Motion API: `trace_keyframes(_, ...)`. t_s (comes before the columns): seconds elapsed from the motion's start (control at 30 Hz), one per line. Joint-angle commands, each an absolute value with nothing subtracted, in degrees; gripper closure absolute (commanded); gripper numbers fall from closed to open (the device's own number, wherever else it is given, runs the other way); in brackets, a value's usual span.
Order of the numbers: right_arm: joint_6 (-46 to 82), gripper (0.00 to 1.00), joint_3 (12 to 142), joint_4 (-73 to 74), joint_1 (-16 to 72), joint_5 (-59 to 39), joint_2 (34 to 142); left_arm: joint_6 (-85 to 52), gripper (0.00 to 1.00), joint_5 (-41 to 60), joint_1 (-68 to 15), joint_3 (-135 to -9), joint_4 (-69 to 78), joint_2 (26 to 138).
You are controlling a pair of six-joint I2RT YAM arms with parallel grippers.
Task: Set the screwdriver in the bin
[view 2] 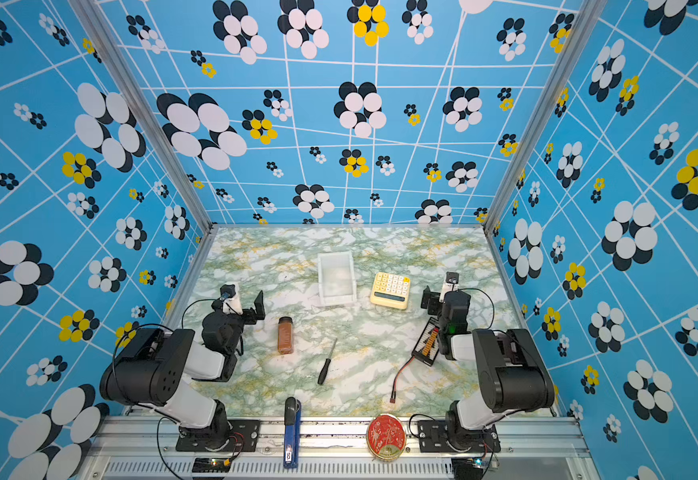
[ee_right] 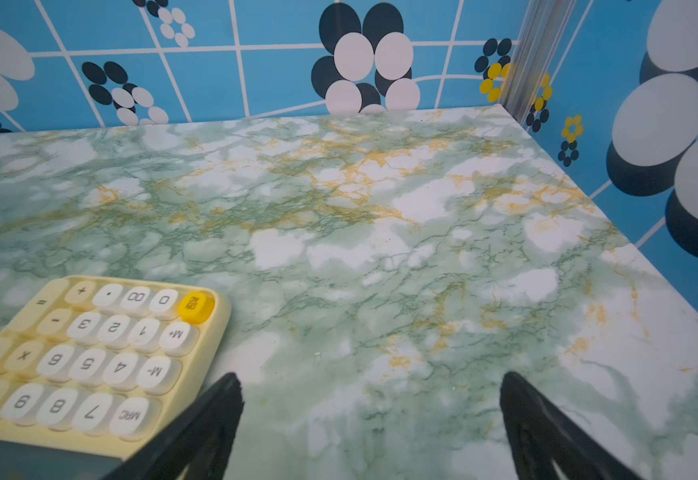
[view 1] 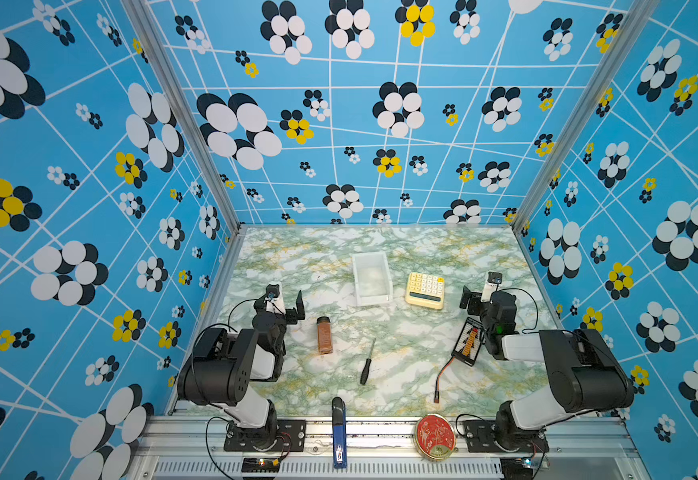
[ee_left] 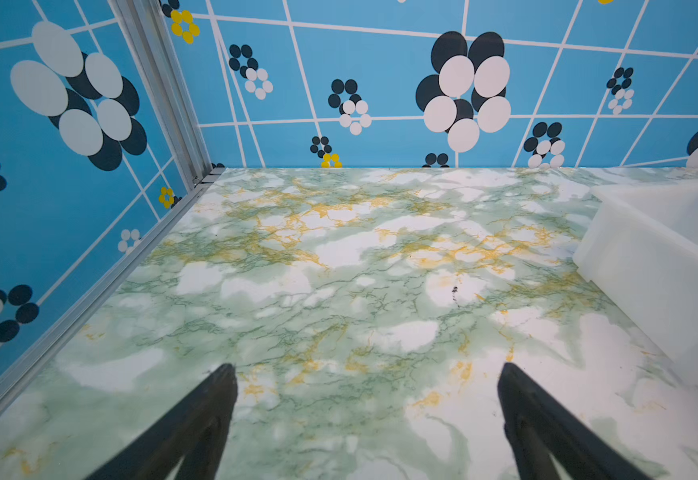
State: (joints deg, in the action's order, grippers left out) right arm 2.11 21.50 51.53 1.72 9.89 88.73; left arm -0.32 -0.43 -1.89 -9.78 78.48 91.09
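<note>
**Screwdriver lies loose on the marbled table, both grippers spread wide**

The table (view 1: 401,353) is glossy green-and-white marble print with yellow veins. It is boxed in by blue walls (view 1: 339,124) printed with black, white and yellow flowers. The left gripper (ee_left: 366,370) and right gripper (ee_right: 370,376) hang over bare tabletop, jaws released and holding nothing. The screwdriver (view 1: 367,362) lies flat between them, nearer the front edge and well apart from both. The bin (view 1: 356,277) sits farther back between them, and a calculator (ee_right: 89,357) lies just beside the right jaws.

I see the slim black-handled screwdriver (view 1: 367,362) lying flat on the marbled table, well apart from the empty white bin (view 1: 372,279) standing farther back.
</note>
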Motion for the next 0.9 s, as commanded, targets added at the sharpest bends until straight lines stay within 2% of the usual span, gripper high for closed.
trace_keyframes(0.0, 1.54, 0.01, 22.33, 51.11, 1.38, 9.36, 88.59, 0.7, 0.01, 0.42, -1.79, -9.08, 80.02, 91.76)
trace_keyframes(0.5, 1.56, 0.01, 22.33, 51.11, 1.41, 9.33, 88.59, 0.77, 0.01, 0.81, -1.79, -9.14, 80.05, 91.76)
trace_keyframes(0.63, 1.54, 0.01, 22.34, 51.16, 1.41, 9.32, 88.59, 1.7, 0.01, 3.11, -1.76, -9.5, 79.35, 91.77)
trace_keyframes(0.77, 1.58, 0.01, 22.38, 51.15, 1.36, 9.32, 88.58, 5.25, 0.01, 12.25, -1.85, -11.22, 73.39, 89.88)
trace_keyframes(0.87, 1.59, 0.01, 22.34, 51.15, 1.38, 9.32, 88.58, 5.6, 0.01, 13.26, -1.85, -10.37, 75.46, 90.38)
